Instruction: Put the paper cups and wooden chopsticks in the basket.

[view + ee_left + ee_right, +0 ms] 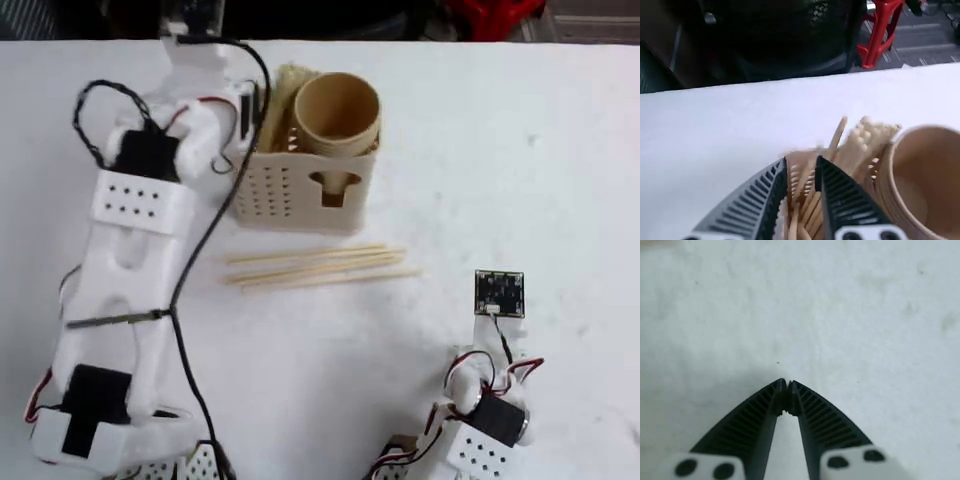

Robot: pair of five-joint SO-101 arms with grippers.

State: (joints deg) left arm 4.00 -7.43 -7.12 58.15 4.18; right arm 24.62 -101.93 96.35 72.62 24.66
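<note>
Paper cups [337,112] and a chopstick bundle [860,145] already stand in the basket [300,195]. Loose chopsticks [320,265] remain on the surface [520,150] at its 6 o'clock. The left gripper [801,164] hangs over the basket, fingers slightly spread; the right gripper [786,389] has its fingers pressed together.

Premises present as a robotics laboratory or workshop room. Evidence: a white plastic robot arm [135,205] with exposed red and black wiring stands on a plain white work table [520,150]; a loose black cable [196,250] crosses it; a bare black square circuit board [499,292] hangs on its leads. Beyond the table stand a black mesh-backed office chair [790,35] and a red plastic stool [880,30] on grey flooring [932,35].
</note>
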